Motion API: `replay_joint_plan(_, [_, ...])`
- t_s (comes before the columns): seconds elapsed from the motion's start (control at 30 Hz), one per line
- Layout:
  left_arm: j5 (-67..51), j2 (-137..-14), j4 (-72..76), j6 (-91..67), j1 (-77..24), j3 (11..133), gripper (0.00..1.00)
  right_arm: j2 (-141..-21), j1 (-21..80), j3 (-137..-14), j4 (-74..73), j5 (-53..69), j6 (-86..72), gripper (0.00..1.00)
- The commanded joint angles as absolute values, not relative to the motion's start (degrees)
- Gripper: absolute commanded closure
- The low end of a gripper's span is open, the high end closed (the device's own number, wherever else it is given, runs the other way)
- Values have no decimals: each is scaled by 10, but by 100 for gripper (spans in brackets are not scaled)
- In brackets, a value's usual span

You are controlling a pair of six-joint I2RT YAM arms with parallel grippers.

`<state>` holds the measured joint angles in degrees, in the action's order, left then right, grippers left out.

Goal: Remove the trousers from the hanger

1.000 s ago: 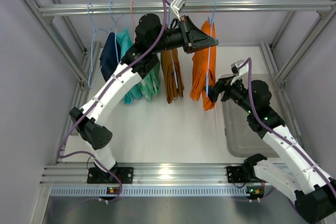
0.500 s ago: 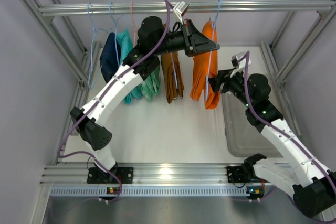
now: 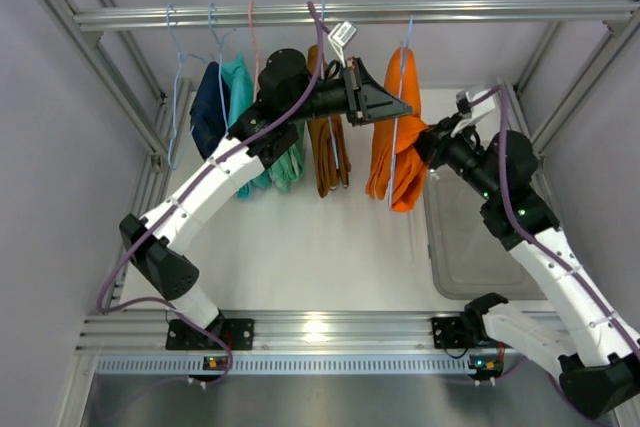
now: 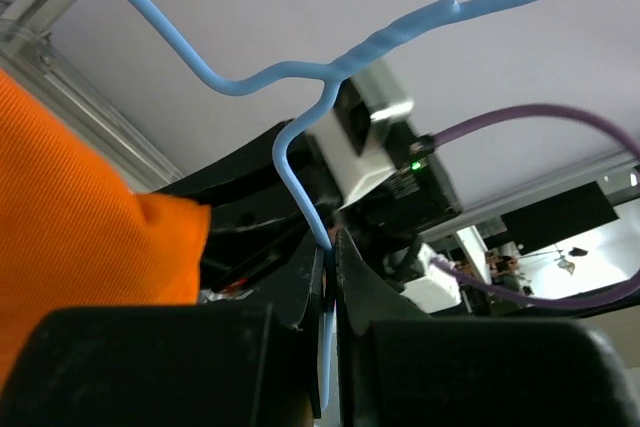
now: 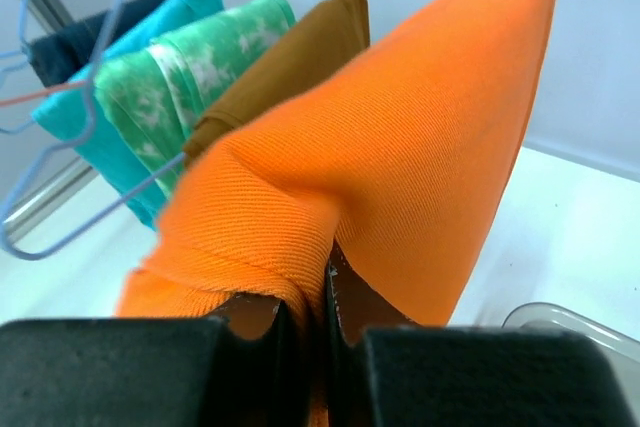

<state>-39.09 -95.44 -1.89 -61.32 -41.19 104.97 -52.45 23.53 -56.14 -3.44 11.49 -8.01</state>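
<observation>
A: Where's the bin (image 3: 470,257)?
B: Beneath the right gripper (image 5: 322,282). The trousers (image 5: 400,147) hang just left of it, draped over the hanger (image 4: 332,72).
A: And the 2 grips?
B: The right wrist view shows those jaws pinching orange cloth. The left wrist view shows the left gripper (image 4: 328,247) clamped on the hanger wire under its twist.

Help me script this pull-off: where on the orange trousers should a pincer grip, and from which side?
Pinch the hanging cloth of the trousers midway down, coming from the right, as the right pincer does. That side is open, while the left pincer holds the hanger from the left.
</observation>
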Motion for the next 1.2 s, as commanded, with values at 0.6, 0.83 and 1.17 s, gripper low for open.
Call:
replay_joint_plan(0.6, [-361, -919, 24, -547, -398, 911, 100, -442, 243, -794, 27, 161, -97, 100])
replay_joint_plan(0.83, [-354, -922, 10, -534, -397, 906, 100, -425, 243, -819, 28, 103, -76, 100])
replay_joint_plan(1.17, [-332, -912, 3, -528, -390, 882, 100, -403, 243, -855, 34, -22, -11, 100])
